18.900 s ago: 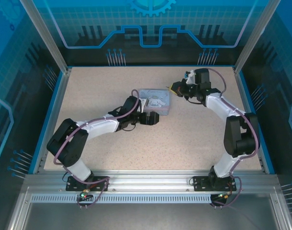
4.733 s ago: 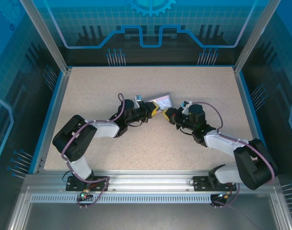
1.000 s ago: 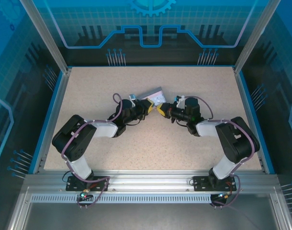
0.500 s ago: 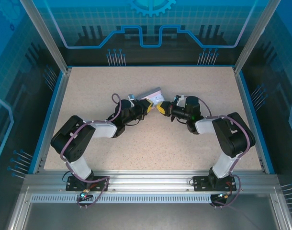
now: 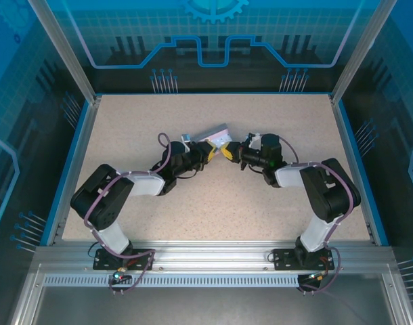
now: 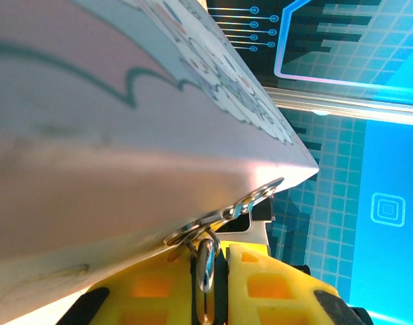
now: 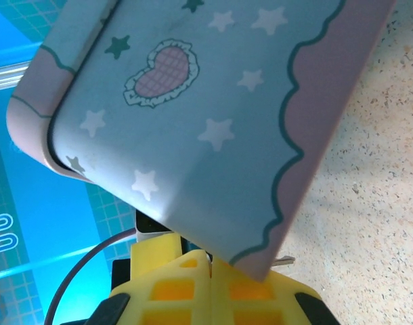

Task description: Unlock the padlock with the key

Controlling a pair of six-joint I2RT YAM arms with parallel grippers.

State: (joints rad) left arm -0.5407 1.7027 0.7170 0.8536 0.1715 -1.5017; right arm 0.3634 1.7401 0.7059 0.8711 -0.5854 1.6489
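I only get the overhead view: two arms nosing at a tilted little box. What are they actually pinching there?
Observer: On the left wrist camera, the left gripper pinches a thin metal loop, apparently the padlock's shackle, hanging from the hasp on the tin.
Visitor: And the other arm?
Observer: The right wrist camera shows the right gripper with its yellow fingers pressed together just under the tin's edge. Whether a key sits between them, I cannot tell.
Visitor: Anything printed on the box?
Observer: Its blue face carries white stars and a frilly pink heart.
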